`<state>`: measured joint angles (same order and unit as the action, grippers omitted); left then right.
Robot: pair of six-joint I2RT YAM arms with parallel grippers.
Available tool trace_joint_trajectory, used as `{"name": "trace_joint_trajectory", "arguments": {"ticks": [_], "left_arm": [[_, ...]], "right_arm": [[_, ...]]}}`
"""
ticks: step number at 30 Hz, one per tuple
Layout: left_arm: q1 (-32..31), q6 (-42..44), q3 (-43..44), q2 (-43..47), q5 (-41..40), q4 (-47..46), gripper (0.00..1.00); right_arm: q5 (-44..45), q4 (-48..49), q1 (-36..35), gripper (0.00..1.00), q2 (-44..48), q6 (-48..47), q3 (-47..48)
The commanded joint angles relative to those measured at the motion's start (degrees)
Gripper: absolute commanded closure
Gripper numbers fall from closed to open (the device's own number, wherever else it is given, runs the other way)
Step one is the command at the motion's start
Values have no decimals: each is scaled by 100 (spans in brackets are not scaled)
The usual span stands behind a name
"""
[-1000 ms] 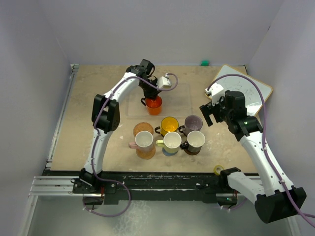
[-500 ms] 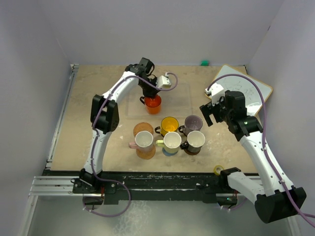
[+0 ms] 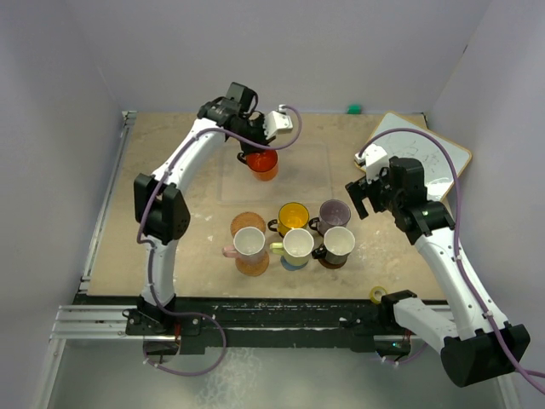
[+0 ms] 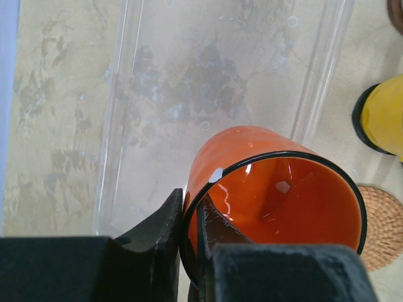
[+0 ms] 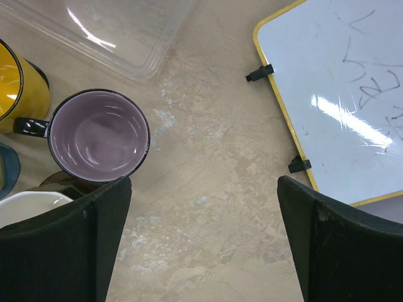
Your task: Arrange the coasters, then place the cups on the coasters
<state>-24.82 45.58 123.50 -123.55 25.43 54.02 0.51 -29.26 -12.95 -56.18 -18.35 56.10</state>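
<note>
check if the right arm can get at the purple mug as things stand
Probably yes. The right hand is open and empty, hovering just beside the purple mug with nothing between them. The yellow mug and a black mug crowd its other sides, so the side facing the hand looks easiest.

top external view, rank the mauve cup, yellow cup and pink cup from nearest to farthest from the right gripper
1. mauve cup: just to the left of the right gripper, at the right end of the back row.
2. yellow cup: next along to the left in the same row.
3. pink cup: front row, far left end of the group.
</note>
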Motion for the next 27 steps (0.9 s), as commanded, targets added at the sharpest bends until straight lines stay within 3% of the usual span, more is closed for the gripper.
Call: {"name": "trace_joint_trajectory", "arguments": {"ticks": [1,11,18,27], "left_arm": [[-17,-914,-405,872,-158,-460,97],[-47,-2631,-2276,2301,-780,-951,97],[-76,-3074,-3523,3097,-1060,-1288,97],[-85,-3578,-4575,3342,-1113,-1715,97]], "right_arm": [[10,192,29,0,49,-50,7],[27,175,38,0,29,-49,15],[28,179,64,0,13,-55,15],[-7,174,116,0,10,-37,22]]}}
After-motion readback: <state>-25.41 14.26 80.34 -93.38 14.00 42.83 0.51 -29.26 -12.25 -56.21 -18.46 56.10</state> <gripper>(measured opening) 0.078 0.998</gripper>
